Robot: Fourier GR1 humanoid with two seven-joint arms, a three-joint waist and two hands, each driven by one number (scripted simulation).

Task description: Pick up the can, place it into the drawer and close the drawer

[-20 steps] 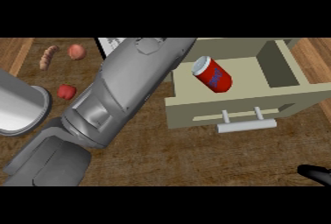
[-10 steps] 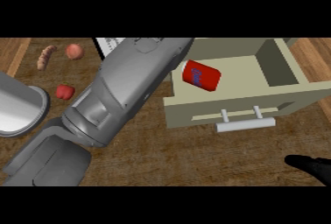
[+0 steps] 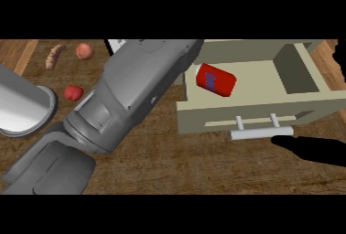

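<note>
Left forearm (image 3: 121, 105): grey, runs diagonally from lower left to the top centre, position unchanged from half a second ago; its hand lies out of view.
Drawer (image 3: 256, 112): cream, pulled open, white bar handle (image 3: 262, 133) on its front; unmoved.
Metal pot (image 3: 20, 109): at the left edge on the wooden counter (image 3: 175, 160).
Right hand (image 3: 314, 148): black, at the lower right, now higher and further in than before, its fingertip just below and right of the handle; whether the fingers are spread or curled cannot be told.
Can (image 3: 215, 80): red with a blue label, lying tilted inside the drawer's left part; rolled slightly since the earlier frame.
Small foods, upper left: sausage (image 3: 55, 55), pink item (image 3: 83, 50), red item (image 3: 73, 93).
</note>
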